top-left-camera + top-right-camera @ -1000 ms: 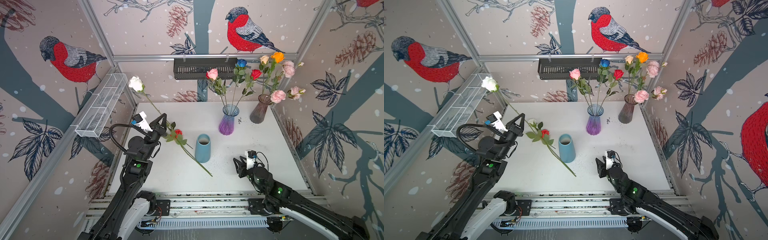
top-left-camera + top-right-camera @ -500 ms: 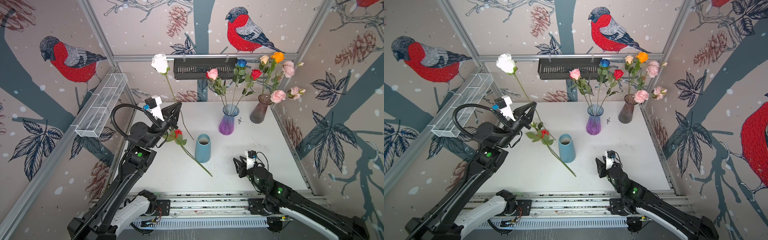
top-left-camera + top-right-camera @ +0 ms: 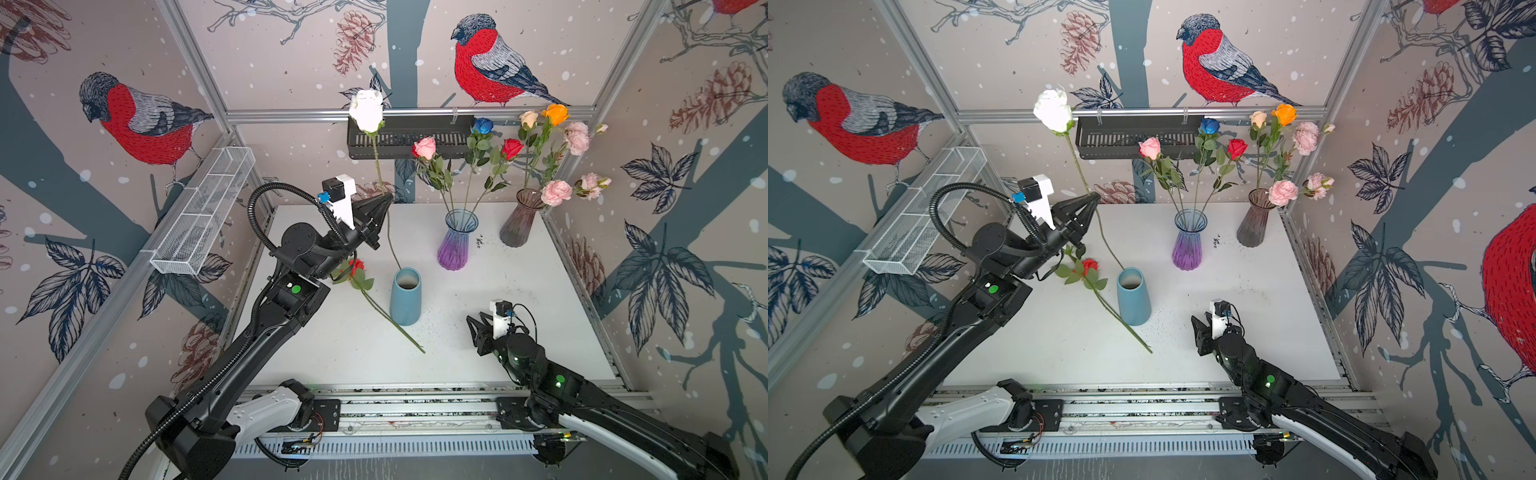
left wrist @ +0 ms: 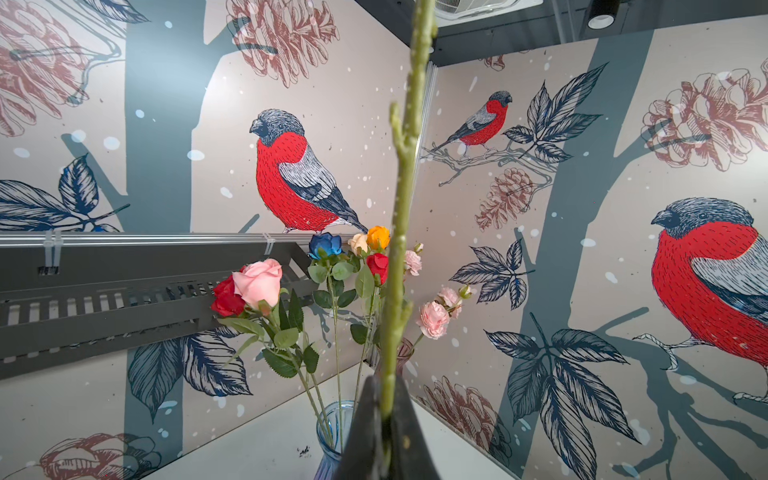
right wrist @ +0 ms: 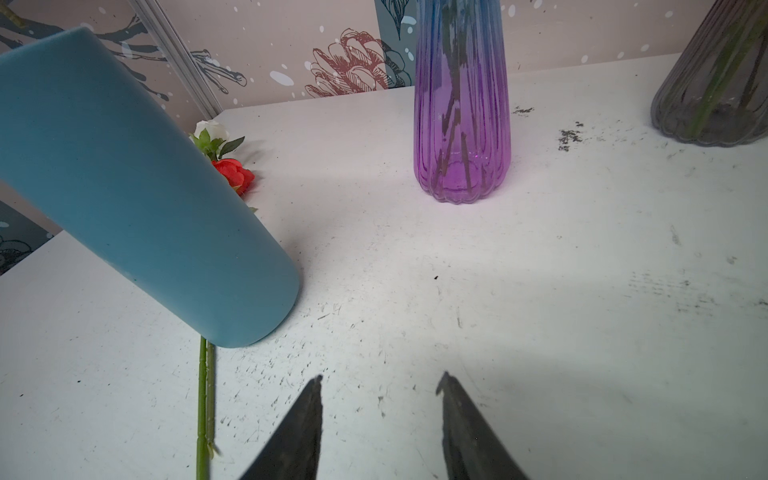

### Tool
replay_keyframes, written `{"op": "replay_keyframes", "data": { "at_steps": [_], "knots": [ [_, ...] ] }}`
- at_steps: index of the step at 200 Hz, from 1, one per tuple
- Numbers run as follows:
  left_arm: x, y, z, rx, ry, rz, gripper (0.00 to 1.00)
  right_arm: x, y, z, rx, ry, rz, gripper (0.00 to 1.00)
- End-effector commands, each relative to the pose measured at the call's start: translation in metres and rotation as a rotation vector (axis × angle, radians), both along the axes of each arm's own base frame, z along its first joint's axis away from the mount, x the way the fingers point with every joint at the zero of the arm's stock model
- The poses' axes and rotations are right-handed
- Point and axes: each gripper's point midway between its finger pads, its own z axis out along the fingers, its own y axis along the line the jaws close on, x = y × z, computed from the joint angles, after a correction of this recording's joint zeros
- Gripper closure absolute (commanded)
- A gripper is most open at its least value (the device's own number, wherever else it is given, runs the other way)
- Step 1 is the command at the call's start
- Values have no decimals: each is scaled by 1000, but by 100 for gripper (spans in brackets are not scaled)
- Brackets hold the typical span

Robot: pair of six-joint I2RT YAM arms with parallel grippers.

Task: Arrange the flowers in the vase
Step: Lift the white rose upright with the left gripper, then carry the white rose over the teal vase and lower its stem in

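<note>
My left gripper (image 3: 388, 198) (image 3: 1094, 198) is shut on the green stem (image 4: 401, 208) of a white rose (image 3: 366, 110) (image 3: 1054, 109), held nearly upright above the table. The stem's lower end hangs at the rim of the blue vase (image 3: 405, 301) (image 3: 1134, 299); I cannot tell whether it is inside. A red flower (image 3: 357, 266) (image 5: 235, 174) lies on the table left of that vase, its stem passing in front of the base. My right gripper (image 3: 474, 323) (image 5: 380, 378) stands open and empty low over the table, right of the blue vase (image 5: 137, 199).
A purple glass vase (image 3: 455, 247) holds pink, blue and red roses. At the back right, a grey glass vase (image 3: 517, 224) holds cream, orange and pink flowers. A black basket (image 3: 409, 139) hangs on the back rail, a white wire basket (image 3: 203, 216) on the left wall.
My left arm has risen and swung right, bringing the white rose from a leftward tilt to nearly upright with its stem end at the blue vase. The right arm has not moved.
</note>
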Motion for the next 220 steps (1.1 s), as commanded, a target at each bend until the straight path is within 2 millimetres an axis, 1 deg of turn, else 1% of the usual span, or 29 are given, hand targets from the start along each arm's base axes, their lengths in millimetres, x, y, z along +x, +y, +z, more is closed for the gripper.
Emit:
{"op": "replay_keyframes", "data": {
  "at_steps": [1, 26, 92, 97, 105, 111, 120, 128, 135, 146, 181, 220],
  "knots": [
    [0, -5, 2, 1, -23, -6, 100, 3, -1, 7, 25, -21, -21, 53],
    [6, -11, -11, 13, 9, -13, 100, 3, -1, 7, 26, -21, -18, 53],
    [21, -22, -59, 62, 119, -20, 100, 3, -1, 7, 26, -23, -16, 53],
    [22, -23, -63, 68, 130, -19, 91, 3, -1, 7, 25, -23, -16, 53],
    [24, -23, -68, 77, 145, -16, 67, 3, -1, 6, 25, -22, -16, 53],
    [25, -23, -72, 83, 157, -10, 53, 3, -1, 7, 26, -23, -17, 53],
    [26, -21, -76, 92, 169, 2, 40, 3, -1, 7, 26, -23, -17, 53],
    [26, -19, -79, 99, 175, 13, 34, 3, 0, 7, 26, -22, -16, 53],
    [25, -17, -81, 105, 179, 21, 31, 3, -1, 7, 26, -24, -17, 53],
    [24, -14, -82, 113, 178, 34, 30, 3, -1, 7, 25, -23, -17, 53],
    [19, -5, -79, 124, 170, 68, 29, 3, 0, 7, 26, -22, -16, 53],
    [16, -1, -78, 126, 170, 79, 29, 3, -1, 7, 25, -22, -18, 52]
  ]
}}
